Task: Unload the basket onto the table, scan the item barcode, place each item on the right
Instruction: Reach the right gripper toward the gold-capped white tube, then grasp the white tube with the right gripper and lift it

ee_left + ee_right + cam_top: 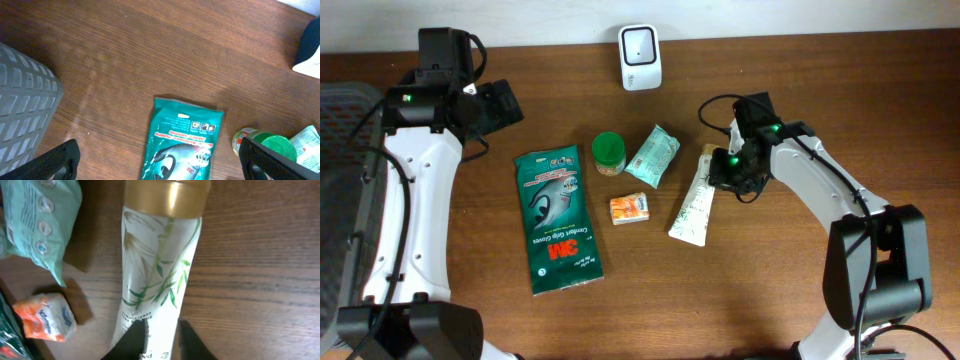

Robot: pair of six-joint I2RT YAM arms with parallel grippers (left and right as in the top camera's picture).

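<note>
Two arms over tabletop (820, 100). Left jaws wide open, holding nothing, up at far left by grey crate (25, 100). Then green glove pack (557, 220), green-lid jar (608, 153), orange packet (629, 208), scanner (640, 57) at back edge, teal wipes pack (653, 155). Tube (692, 210) lies flat right of centre, long axis near-to-far, gold cap toward back, crimped end tipped slightly left. Right jaws nearly closed above tube body.
</note>
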